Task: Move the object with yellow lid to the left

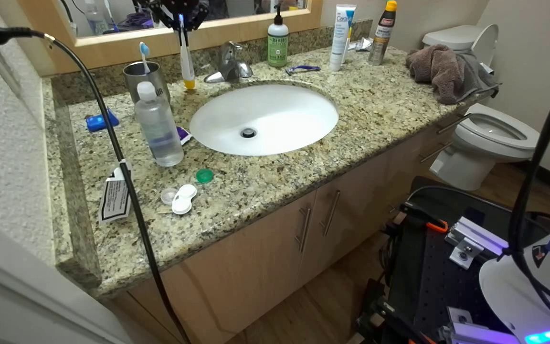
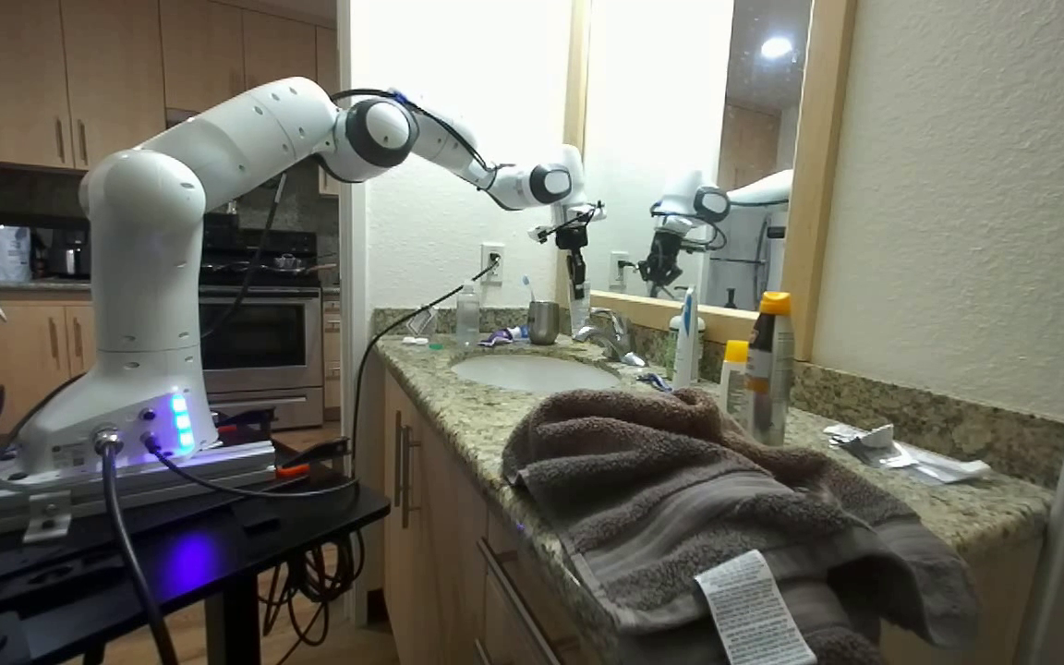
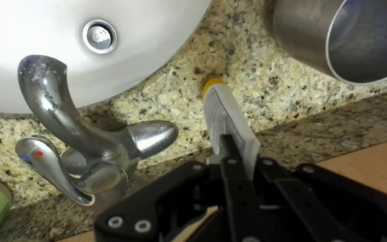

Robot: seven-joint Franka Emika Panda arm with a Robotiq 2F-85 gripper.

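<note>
The object with yellow lid (image 1: 187, 62) is a slim white tube standing nearly upright, its yellow-orange cap down, at the back of the counter between the metal cup and the faucet. My gripper (image 1: 183, 31) is above it, shut on its flat upper end. It also shows in an exterior view (image 2: 579, 314), under the gripper (image 2: 576, 277). In the wrist view the tube (image 3: 228, 107) runs up between the fingers of the gripper (image 3: 242, 151). Its cap is at or just above the granite; I cannot tell whether it touches. The far finger is partly hidden behind the tube.
A metal cup (image 3: 304, 30) with a toothbrush stands beside the tube. The faucet (image 3: 99, 144) and sink (image 1: 294, 114) are on its other side. A clear bottle (image 1: 160, 126) and black cable (image 1: 108, 119) are nearby. The mirror (image 1: 237, 9) is close behind.
</note>
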